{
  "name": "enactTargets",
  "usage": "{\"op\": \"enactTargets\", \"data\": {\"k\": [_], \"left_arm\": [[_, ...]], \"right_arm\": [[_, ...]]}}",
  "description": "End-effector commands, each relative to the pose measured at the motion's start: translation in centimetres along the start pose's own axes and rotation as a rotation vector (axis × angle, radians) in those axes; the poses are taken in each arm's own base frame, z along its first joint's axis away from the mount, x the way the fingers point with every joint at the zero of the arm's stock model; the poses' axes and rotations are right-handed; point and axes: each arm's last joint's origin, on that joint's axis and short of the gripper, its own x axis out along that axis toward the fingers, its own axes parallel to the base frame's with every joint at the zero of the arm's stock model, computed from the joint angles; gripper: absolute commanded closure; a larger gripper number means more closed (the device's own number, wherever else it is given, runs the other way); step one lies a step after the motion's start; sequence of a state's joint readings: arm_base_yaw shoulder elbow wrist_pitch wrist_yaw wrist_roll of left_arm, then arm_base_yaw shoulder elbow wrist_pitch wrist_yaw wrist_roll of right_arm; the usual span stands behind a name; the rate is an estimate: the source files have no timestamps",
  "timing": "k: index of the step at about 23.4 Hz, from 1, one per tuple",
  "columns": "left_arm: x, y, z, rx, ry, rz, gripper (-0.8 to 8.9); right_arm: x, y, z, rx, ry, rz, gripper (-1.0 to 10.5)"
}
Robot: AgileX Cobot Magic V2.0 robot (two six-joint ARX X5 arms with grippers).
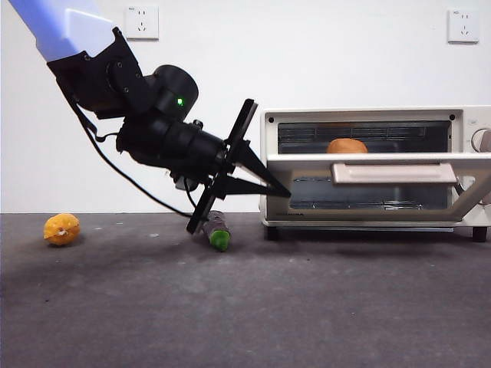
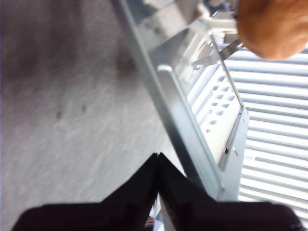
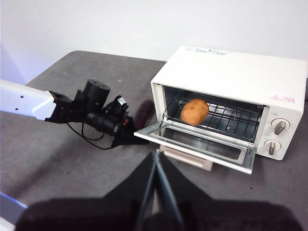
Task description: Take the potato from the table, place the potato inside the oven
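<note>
The orange-brown potato (image 1: 347, 146) (image 2: 274, 26) (image 3: 194, 111) lies on the wire rack inside the cream-white oven (image 1: 368, 115) (image 3: 231, 67). The oven's glass door (image 1: 383, 188) (image 2: 178, 110) (image 3: 202, 144) hangs partly open. My left gripper (image 1: 285, 192) (image 2: 158, 159) (image 3: 132, 137) is shut and empty, its tips at the door's left edge, low over the dark grey table (image 1: 230, 307). My right gripper (image 3: 156, 156) is shut with nothing in it, held high in front of the oven.
A dark purple eggplant (image 1: 218, 230) (image 3: 143, 111) with a green tip lies on the table just under the left arm, beside the oven's left side. A small yellow-orange lumpy fruit (image 1: 61, 228) sits far to the left. The oven's beige handle (image 1: 393, 173) juts forward.
</note>
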State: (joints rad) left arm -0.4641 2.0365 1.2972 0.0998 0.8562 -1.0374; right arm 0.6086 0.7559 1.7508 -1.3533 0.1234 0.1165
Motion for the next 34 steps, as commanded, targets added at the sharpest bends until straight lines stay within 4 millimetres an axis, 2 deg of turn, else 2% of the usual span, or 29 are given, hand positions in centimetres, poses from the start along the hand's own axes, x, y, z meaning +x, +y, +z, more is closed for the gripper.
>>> {"op": "enactTargets", "data": {"k": [1,10,24,27,30,34], "left_arm": [[0.0,-1.4,1.0,0.045,-0.017,-0.046,8.21],[-1.3,-5.3,3.1,0.134,-0.075,-0.114,8.21],[-2.0,-6.2,2.8,0.177,0.066,-0.200,8.21],[-3.0,-7.8,2.2,0.247,0.074,-0.234,8.21],[-4.8,-10.4,1.2,0.354,0.057,-0.270,8.21],[-8.0,-14.3,-1.2,0.561,0.012,-0.303,8.21]], "right_arm": [[0.1,0.0,-0.3,0.000,0.027,-0.003,9.5],[0.1,0.0,-0.3,0.006,0.027,-0.003,9.5],[0.1,-0.1,-0.3,0.007,0.026,-0.018,9.5],[0.1,-0.1,-0.3,0.008,0.026,-0.018,9.5],[0.1,-0.1,-0.3,0.008,0.026,-0.018,9.5],[0.2,-0.1,-0.3,0.013,0.027,-0.023,9.5]]}}
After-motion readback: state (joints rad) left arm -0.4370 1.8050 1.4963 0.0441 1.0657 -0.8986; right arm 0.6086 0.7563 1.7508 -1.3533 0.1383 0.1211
